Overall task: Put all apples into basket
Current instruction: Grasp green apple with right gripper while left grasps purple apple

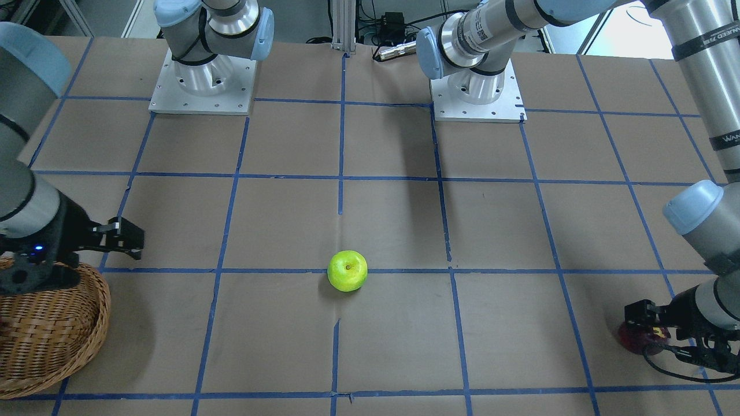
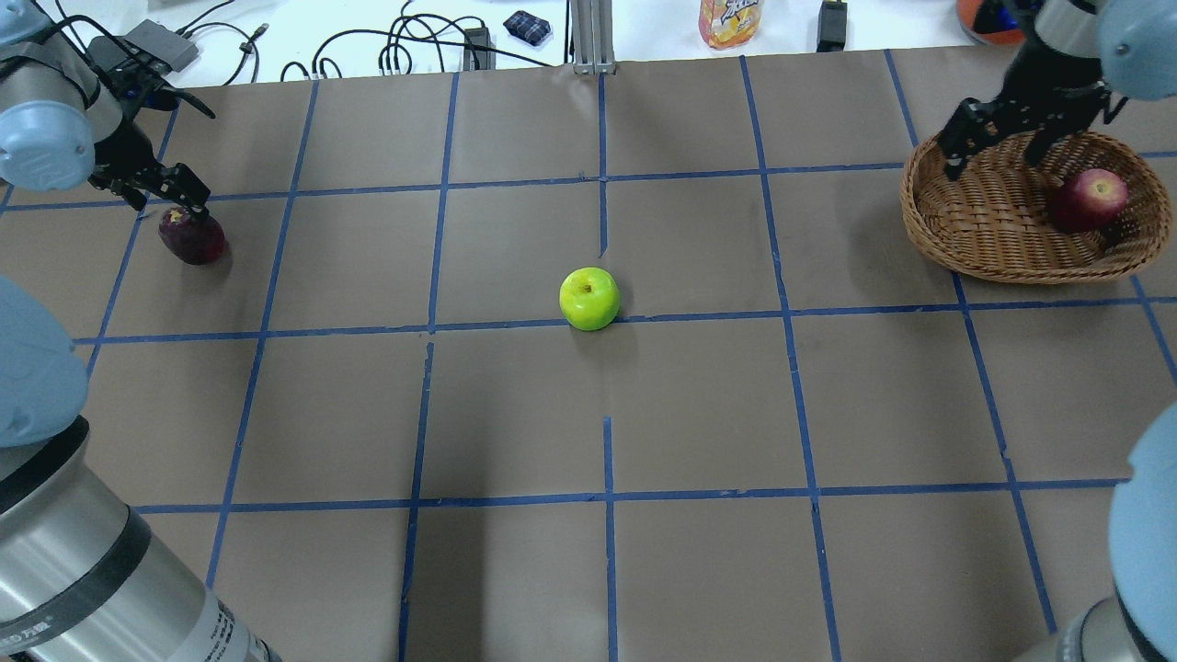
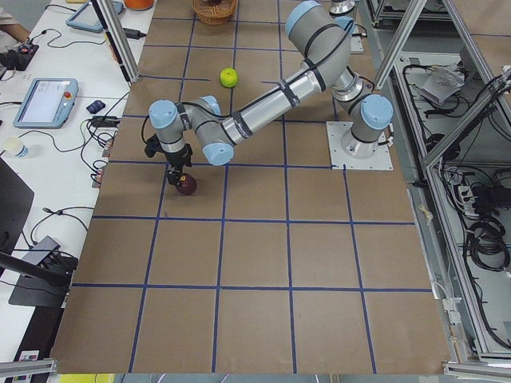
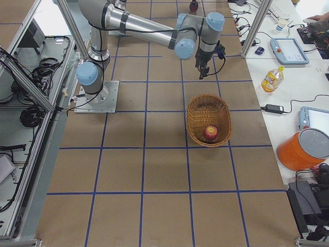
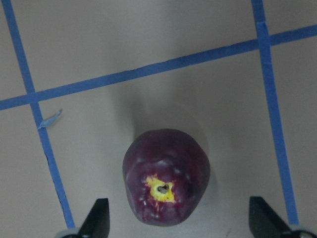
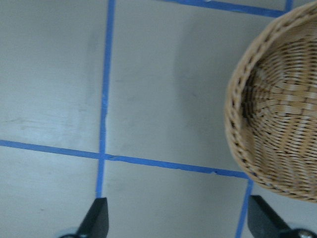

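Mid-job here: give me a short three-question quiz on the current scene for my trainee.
1. True or false: the basket holds two apples.
2. Which apple sits under the left tool? A red, B green, C maroon.
3. Fill in: the right tool is ___ (open or shut).
Key: 1 false, only the red apple is inside. 2 C, the maroon apple. 3 open.
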{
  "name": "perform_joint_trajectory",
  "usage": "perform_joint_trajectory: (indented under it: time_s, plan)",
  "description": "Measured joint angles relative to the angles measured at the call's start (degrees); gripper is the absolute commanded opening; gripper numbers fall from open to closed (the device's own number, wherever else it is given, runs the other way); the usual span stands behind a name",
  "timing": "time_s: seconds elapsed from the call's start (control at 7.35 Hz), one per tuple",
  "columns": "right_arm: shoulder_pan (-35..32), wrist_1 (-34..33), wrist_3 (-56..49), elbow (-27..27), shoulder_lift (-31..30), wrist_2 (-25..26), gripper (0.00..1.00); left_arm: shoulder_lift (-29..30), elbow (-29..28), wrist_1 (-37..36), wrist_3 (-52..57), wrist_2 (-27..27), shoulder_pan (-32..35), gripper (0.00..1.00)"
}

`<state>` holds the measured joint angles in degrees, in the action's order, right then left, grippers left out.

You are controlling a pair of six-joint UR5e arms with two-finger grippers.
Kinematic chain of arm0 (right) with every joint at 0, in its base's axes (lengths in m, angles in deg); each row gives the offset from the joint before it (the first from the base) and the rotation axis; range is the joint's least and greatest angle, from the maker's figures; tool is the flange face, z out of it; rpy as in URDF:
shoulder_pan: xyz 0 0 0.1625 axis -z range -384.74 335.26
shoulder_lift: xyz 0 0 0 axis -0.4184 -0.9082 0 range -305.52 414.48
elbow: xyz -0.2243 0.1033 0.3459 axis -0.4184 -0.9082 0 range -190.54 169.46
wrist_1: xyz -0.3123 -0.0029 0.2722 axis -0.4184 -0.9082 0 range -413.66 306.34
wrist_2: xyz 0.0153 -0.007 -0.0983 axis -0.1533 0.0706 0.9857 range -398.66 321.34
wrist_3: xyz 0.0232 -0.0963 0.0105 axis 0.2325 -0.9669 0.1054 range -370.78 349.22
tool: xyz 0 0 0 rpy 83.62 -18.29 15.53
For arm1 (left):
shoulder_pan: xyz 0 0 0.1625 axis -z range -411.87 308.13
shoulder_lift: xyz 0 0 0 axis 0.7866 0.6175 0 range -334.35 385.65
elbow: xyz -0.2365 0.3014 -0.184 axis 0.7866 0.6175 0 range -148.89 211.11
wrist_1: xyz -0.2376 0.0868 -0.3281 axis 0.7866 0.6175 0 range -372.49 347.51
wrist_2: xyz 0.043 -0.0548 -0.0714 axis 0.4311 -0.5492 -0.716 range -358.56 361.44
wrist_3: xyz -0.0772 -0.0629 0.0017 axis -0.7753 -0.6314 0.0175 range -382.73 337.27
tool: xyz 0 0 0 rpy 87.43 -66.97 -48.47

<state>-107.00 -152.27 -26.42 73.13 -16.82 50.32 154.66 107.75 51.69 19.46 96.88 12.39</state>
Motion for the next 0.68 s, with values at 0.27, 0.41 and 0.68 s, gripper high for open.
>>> perform_joint_trajectory:
  time_s: [0.27,0.41,0.68]
  plan:
    - [-9.9,-2.1,13.8,0.5,1.6,-3.4,1.0,1.5,0.1,0.3,1.0,0.5,-0.1,0.56]
    - [-14.2,-5.6,21.8,0.6,3.6,-4.7,1.0,2.0,0.1,0.4,1.2,0.4,-0.1,0.31]
    - [-21.9,-13.2,38.7,0.5,8.5,-5.8,1.0,1.7,0.0,1.2,1.1,0.3,0.0,0.26]
